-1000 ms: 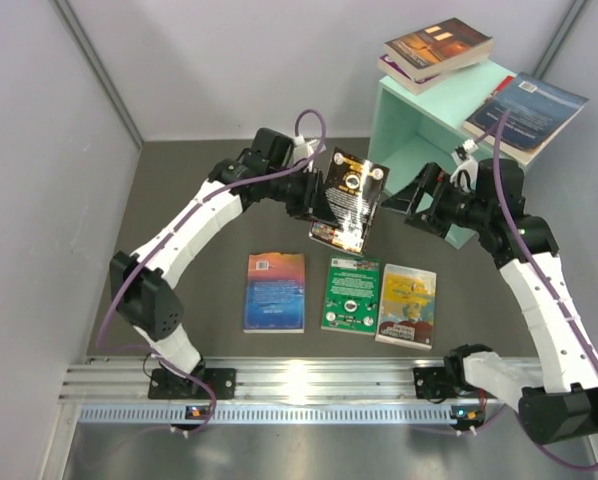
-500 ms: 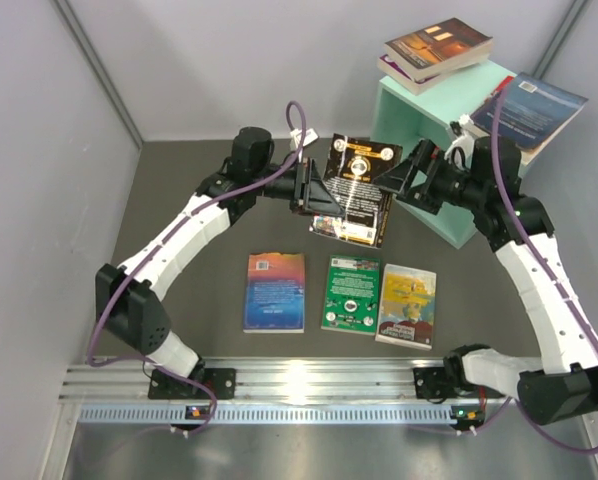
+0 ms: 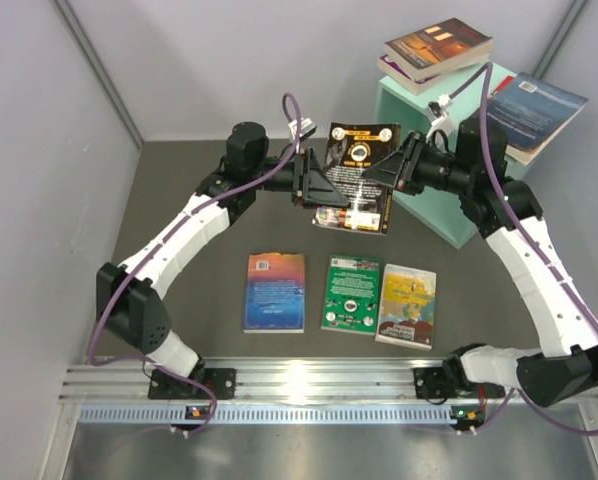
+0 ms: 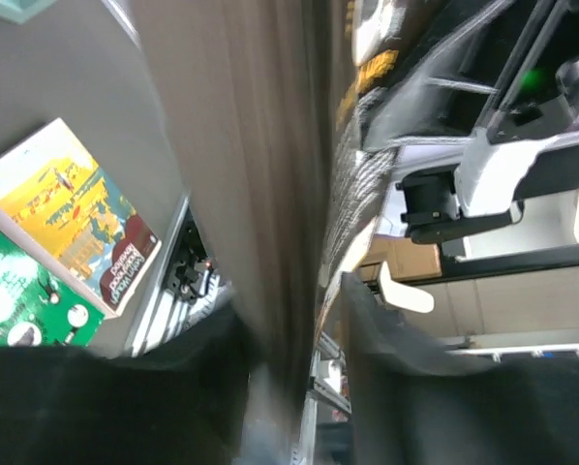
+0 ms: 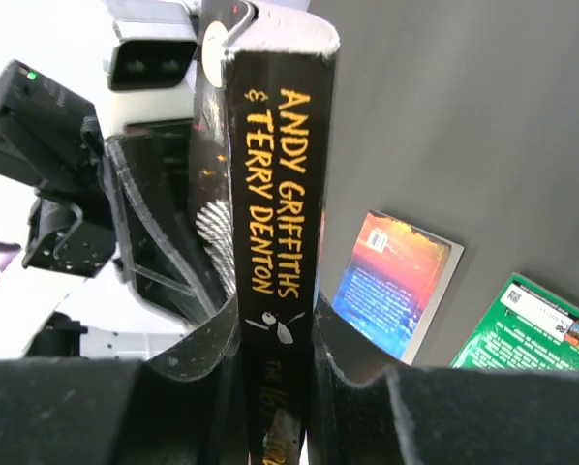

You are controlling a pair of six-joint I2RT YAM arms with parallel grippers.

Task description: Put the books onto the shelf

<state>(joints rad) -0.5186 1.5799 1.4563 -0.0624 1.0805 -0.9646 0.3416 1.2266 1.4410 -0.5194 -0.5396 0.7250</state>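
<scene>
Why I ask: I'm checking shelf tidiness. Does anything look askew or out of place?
A blue book on top of the shelf sits skewed and overhangs its right edge, and a crooked stack of two books juts past the back corner. The left gripper is opening and the right gripper clamps the black book midair.

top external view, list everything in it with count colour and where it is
black book: 1, black with gold print, held above the table by the right gripper
blue-orange book: 1, blue and orange, flat on the table, leftmost of a row of three
green book: 1, green, middle of that row
yellow book: 1, yellow, right end of that row
shelf: 1, mint green, far right
brown book: 1, brown, on top of the shelf, lying on the purple book
purple book: 1, purple, under the brown book
dark blue book: 1, dark blue, shelf top, overhanging the right
table: 1, dark grey
rail: 1, silver, near edge
left gripper: 1, black, opening around the black book
right gripper: 1, black, closed on the black book
</scene>
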